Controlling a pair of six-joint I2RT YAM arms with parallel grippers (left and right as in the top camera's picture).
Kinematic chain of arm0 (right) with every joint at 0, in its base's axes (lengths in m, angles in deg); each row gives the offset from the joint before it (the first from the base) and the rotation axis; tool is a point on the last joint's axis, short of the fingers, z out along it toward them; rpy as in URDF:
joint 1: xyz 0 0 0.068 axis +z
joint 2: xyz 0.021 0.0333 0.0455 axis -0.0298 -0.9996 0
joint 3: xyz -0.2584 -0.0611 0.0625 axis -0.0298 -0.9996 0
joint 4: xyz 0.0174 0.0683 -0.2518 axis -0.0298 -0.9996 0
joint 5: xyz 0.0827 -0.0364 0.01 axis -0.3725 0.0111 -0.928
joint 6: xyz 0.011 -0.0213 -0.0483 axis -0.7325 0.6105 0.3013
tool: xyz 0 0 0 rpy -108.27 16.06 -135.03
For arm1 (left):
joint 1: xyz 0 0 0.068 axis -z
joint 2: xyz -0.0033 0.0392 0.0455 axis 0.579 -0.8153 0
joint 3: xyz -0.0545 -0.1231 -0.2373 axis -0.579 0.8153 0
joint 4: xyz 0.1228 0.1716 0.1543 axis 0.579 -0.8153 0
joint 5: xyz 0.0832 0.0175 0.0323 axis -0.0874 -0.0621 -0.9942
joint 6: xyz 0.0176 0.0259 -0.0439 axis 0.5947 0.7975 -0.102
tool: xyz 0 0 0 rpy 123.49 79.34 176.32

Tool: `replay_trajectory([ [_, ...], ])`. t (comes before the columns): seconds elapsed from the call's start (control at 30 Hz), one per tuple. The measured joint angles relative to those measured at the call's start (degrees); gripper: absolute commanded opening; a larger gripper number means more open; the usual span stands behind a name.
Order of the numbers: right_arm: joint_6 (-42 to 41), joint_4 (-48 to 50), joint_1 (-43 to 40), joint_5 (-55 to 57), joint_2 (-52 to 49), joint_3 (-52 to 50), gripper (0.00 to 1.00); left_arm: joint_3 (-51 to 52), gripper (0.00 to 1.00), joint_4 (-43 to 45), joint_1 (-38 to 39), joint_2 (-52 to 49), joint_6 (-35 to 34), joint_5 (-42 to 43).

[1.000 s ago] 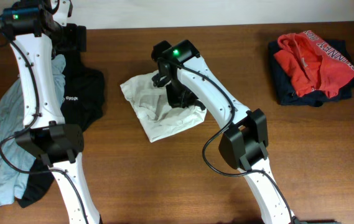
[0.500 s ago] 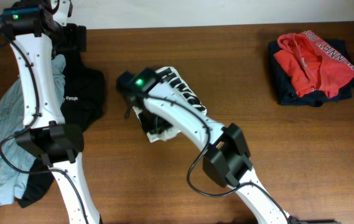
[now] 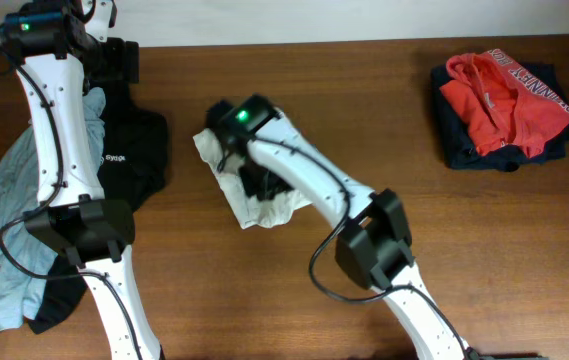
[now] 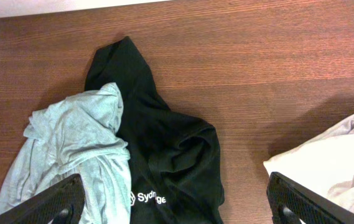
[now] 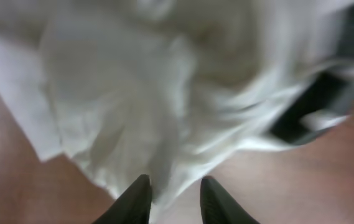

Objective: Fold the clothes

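Note:
The white T-shirt lies bunched at the table's middle, with its black print showing in the right wrist view. My right gripper hangs low over it, jaws a little apart. A loose edge of the white T-shirt lies between the fingers of that gripper; the view is blurred. The black shirt with a small white logo and the pale grey-blue shirt lie heaped at the left. My left gripper stands wide open above them at the back left, with nothing between its fingers.
A folded stack of red and navy garments sits at the back right. The grey-blue shirt trails toward the table's left front edge, the black shirt beside it. Bare wooden table shows at the right front.
My right arm swept left across the white T-shirt and came partly back. The shirt lies about as wide as before, and the right jaws have parted. The left arm has not moved.

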Motion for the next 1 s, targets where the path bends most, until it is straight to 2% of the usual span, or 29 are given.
replay_trajectory([
  [0.03, 0.35, 0.37, -0.98, 0.02, 0.09, 0.55, 0.39, 0.0, 0.93, 0.0, 0.0, 0.0, 0.0, 0.0],
  [0.23, 3.63, 3.34, -5.42, 0.33, 0.11, 1.25, 0.41, 0.0, 0.93, 0.02, 0.0, 0.0, 0.0, 0.0],
  [0.67, 5.99, 9.29, -5.38, 0.46, 0.11, -0.35, 0.4, 0.0, 0.93, 0.0, 0.0, 0.0, 0.0, 0.0],
  [0.87, 6.12, 10.12, -5.38, 0.44, 0.11, -3.74, 0.1, 0.0, 0.93, -0.02, 0.0, 0.0, 0.0, 0.0],
  [0.93, 6.1, 10.73, -5.38, 0.46, 0.11, -3.74, 0.04, 0.0, 0.93, -0.02, 0.0, 0.0, 0.0, 0.0],
  [1.0, 6.14, 11.37, -5.38, 0.46, 0.11, -3.74, 0.04, 0.0, 0.93, -0.02, 0.0, 0.0, -0.02, 0.0],
])
